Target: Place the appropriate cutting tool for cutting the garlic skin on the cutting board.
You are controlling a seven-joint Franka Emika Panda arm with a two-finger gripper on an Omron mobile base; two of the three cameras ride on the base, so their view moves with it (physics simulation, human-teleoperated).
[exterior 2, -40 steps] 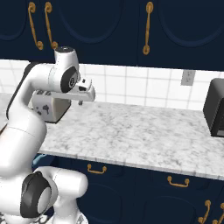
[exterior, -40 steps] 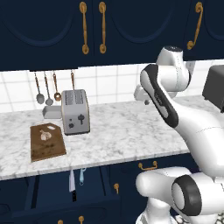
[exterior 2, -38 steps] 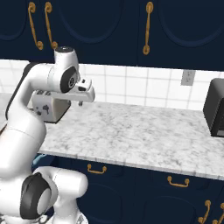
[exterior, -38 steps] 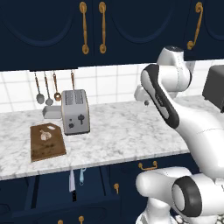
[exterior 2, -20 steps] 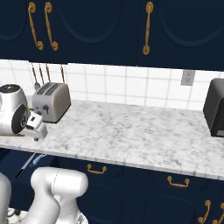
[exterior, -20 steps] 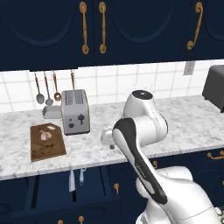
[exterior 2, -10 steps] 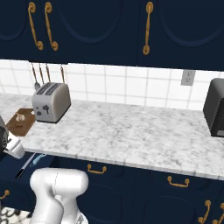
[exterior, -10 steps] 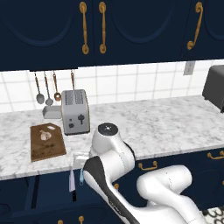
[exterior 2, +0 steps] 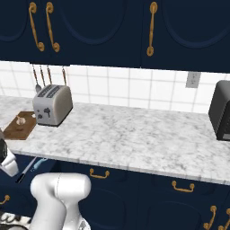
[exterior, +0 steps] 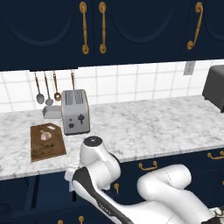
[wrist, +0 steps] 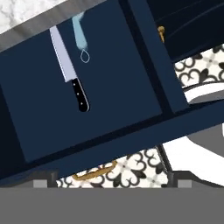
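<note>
knife (wrist: 68, 69) in open drawer (wrist: 100, 83), hand spread above, apart

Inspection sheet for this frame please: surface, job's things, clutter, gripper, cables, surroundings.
Surface: grey-white marble counter.
Job's things: knife lying flat in the open drawer, black handle toward the drawer front; garlic resting on the cutting board left of the toaster.
Clutter: light-blue tool beside the knife, apart from it.
Gripper: open, above the drawer, holding nothing.
Cables: nothing seen.
Surroundings: hanging utensils, navy cabinets with brass handles, black appliance at the counter's right end, patterned floor tiles.
</note>
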